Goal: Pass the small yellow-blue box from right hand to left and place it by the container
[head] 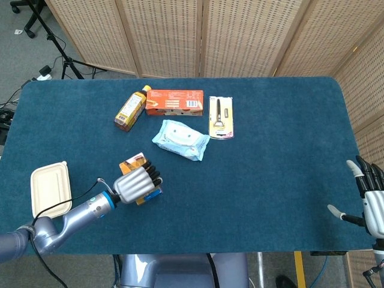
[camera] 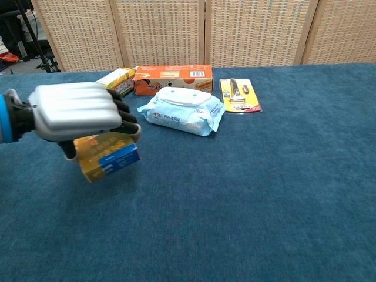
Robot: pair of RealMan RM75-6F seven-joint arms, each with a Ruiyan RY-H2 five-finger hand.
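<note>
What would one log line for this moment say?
left hand: holds yellow-blue box, lifted | right hand: open, table edge | container: left, apart

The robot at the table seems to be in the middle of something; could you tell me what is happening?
The left hand grips the small yellow-blue box and carries it tilted, above the blue table, on the side where the white container sits. The box is not yet set down by the container. The right hand rests open at the table's edge, holding nothing.

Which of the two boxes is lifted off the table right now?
The small yellow-blue box, gripped by the left robot hand. The longer orange box lies flat at the far side.
</note>
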